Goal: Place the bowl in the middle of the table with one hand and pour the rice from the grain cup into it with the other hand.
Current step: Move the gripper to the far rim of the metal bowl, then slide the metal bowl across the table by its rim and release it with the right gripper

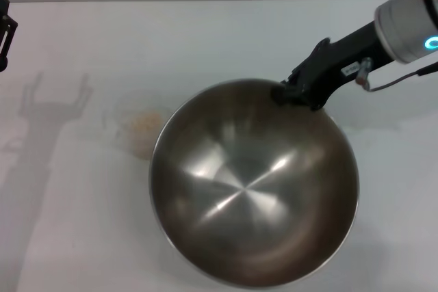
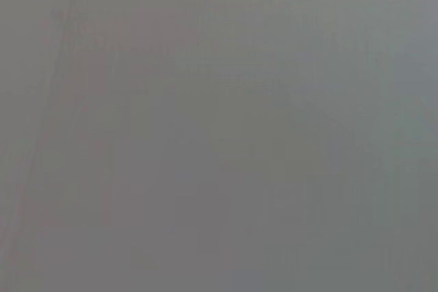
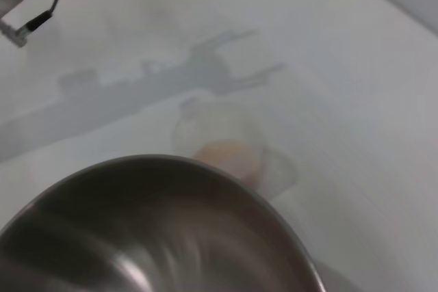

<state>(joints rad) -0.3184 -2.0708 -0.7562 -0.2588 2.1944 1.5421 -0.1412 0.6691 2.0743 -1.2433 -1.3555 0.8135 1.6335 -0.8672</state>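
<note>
The right gripper (image 1: 282, 94) pinches the far rim of the bowl (image 1: 253, 189), which looks lifted and tipped toward the camera above the surface (image 1: 82, 223), with the grain cup (image 1: 140, 126) holding its rice (image 1: 145, 122) just beside the bowl's left edge. To do this step well, the bowl should probably be lowered level at the centre and kept off the cup, since a nudge could spill grains. The left gripper (image 1: 4, 32) waits at the far left edge, and it is spread.
</note>
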